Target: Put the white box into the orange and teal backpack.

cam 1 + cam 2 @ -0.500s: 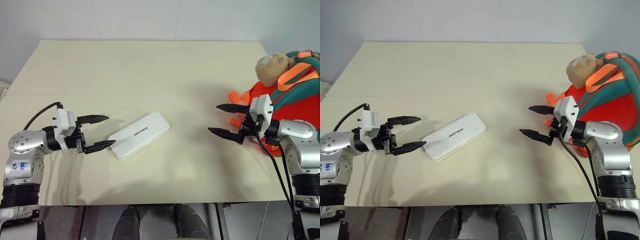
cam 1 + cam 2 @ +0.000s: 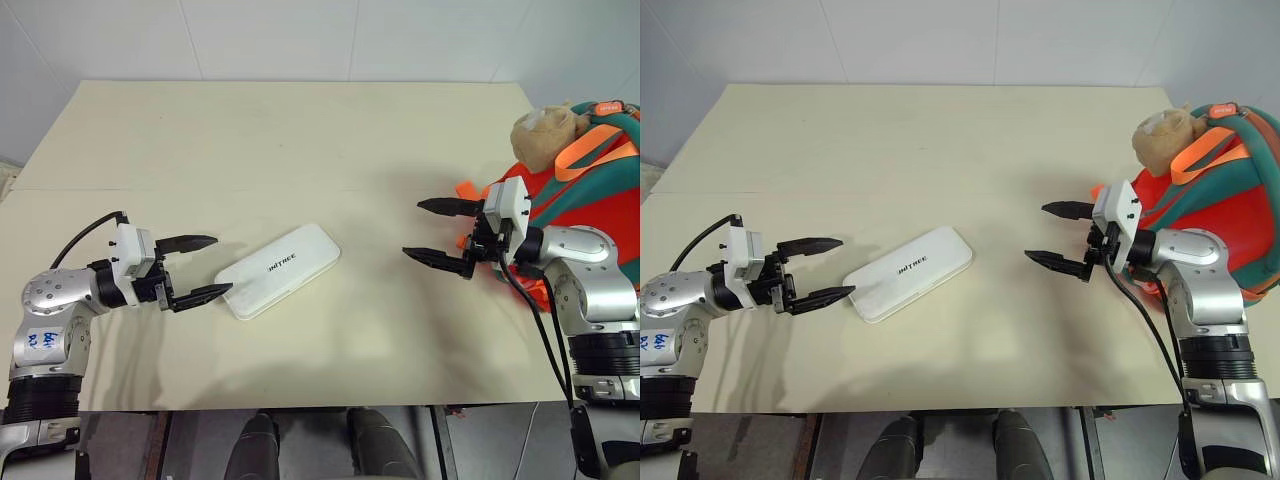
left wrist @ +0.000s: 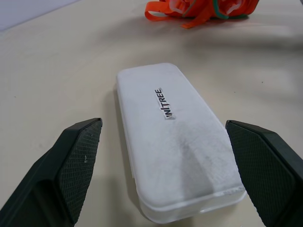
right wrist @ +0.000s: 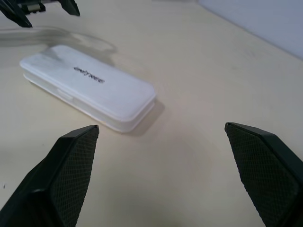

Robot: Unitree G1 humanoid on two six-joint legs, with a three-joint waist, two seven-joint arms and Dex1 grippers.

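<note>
The white box (image 2: pixel 279 270), flat with rounded corners and black lettering, lies slantwise on the table's front middle. My left gripper (image 2: pixel 201 267) is open just off the box's near-left end, raised above the tabletop, without touching it; the left wrist view has the box (image 3: pixel 174 136) between the two fingers (image 3: pixel 71 163). The orange and teal backpack (image 2: pixel 590 170) sits at the table's right edge with a tan plush toy (image 2: pixel 545 135) on top. Open too, my right gripper (image 2: pixel 432 231) hovers left of the backpack, pointing at the box (image 4: pixel 90 87) across a gap.
The cream table (image 2: pixel 300 140) spreads wide behind the box. Orange straps (image 2: pixel 468 192) trail from the backpack onto the table by my right hand. A white wall rises behind the far edge.
My right gripper has moved left and slightly up, away from the backpack toward the box. The left gripper has dropped slightly and stays at the box's end.
</note>
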